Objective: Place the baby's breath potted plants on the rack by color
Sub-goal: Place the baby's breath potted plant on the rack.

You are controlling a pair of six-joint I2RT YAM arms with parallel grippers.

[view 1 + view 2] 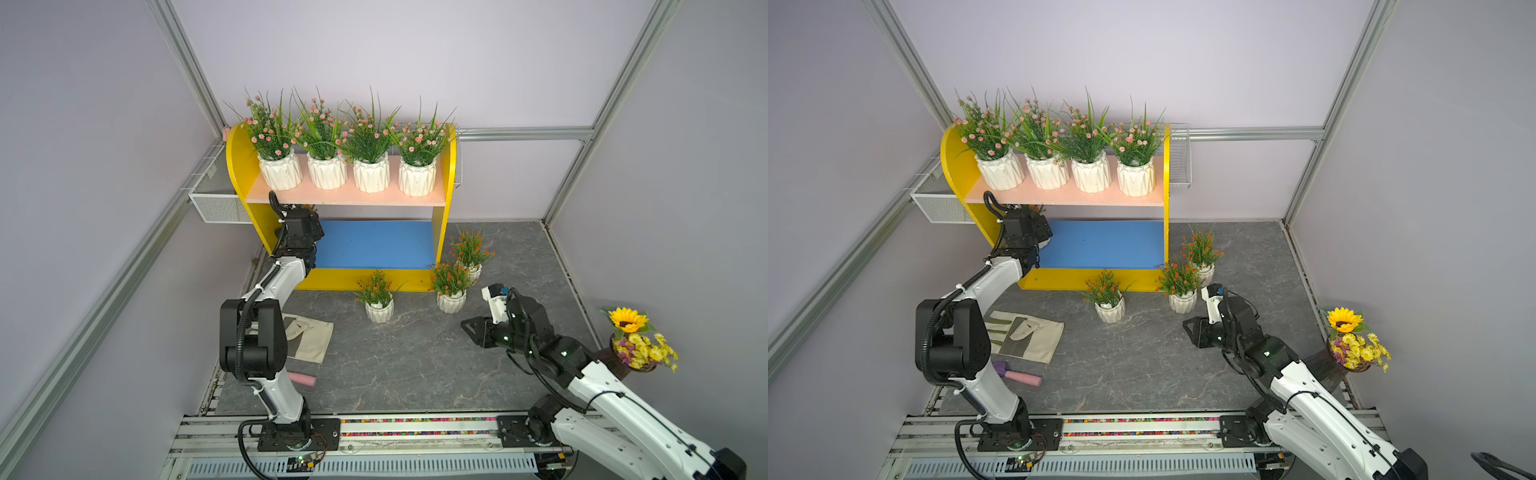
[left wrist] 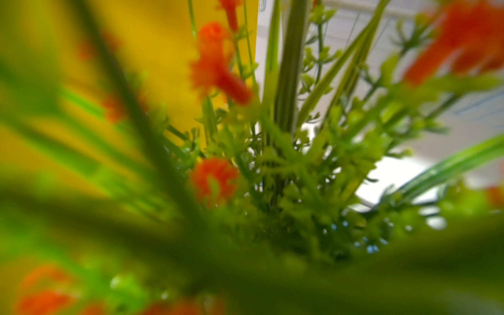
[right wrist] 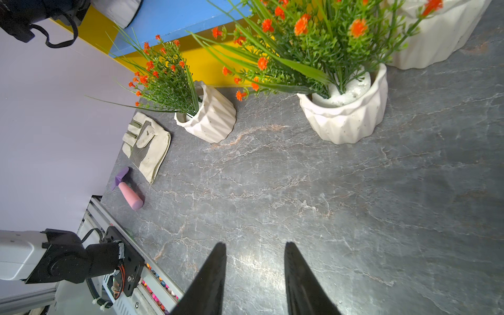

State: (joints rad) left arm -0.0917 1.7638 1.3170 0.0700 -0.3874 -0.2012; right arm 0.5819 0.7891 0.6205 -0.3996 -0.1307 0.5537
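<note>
— while the left gripper is sitting at the left end of the blue lower board of the yellow rack, what is its camera seeing?
— it is seeing green sprigs and orange-red flowers right up close, all blurry. that is the near orange-red potted plant. in the right wrist view its white pot is showing at the blue board, right beside the black gripper.
— are the fingers squeezing the pot?
— i cannot tell. the fingers are hiding in every view.
— where are the other plants sitting?
— four pink baby's breath potted plants are standing in a row on the pink upper board. three more are standing upright on the grey tabletop. the front orange-red plant is standing before the rack. the corner orange-red plant is standing by the rack's front right corner. the back orange-red plant is standing just behind it.
— and the right gripper?
— it is hanging over bare tabletop, near the corner orange-red plant but not touching it. its two black fingers are standing apart with nothing between them.
— is anything else lying around?
— a work glove and a small tool with a pink handle are lying near the left arm. a sunflower bouquet is sitting far to the right.
</note>
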